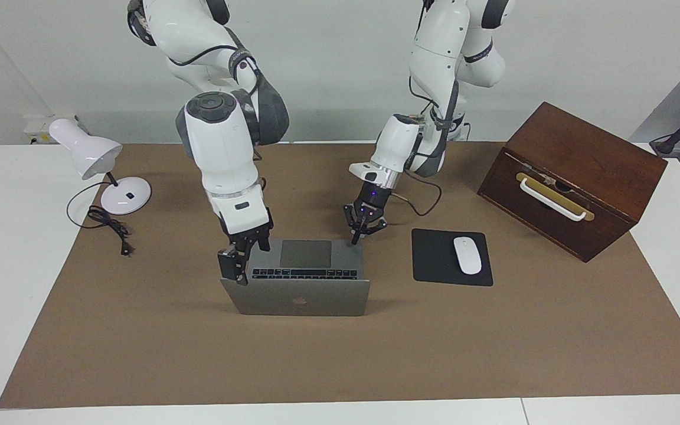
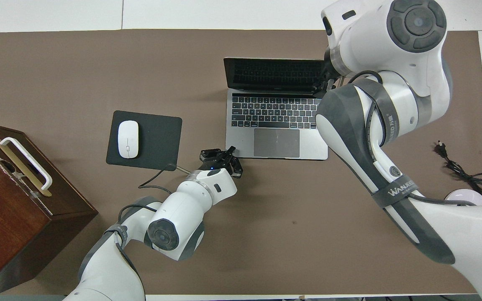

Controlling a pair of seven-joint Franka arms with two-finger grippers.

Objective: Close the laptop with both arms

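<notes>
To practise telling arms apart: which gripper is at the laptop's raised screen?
The right gripper, at a corner of the laptop screen; the left gripper hangs over the base's corner nearest the robots.

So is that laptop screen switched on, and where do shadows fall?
Overhead view: the laptop screen is dark and mirrors the keys; a faint glare streak crosses its trackpad. Facing view: soft shadows lie on the brown mat, nearer to the robots than the laptop.

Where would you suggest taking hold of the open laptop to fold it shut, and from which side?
Grip the laptop by its lid's free top edge, near a corner, coming from above. The lid stands almost upright on its hinge, so that edge gives most leverage. The right gripper is at one such corner.
</notes>
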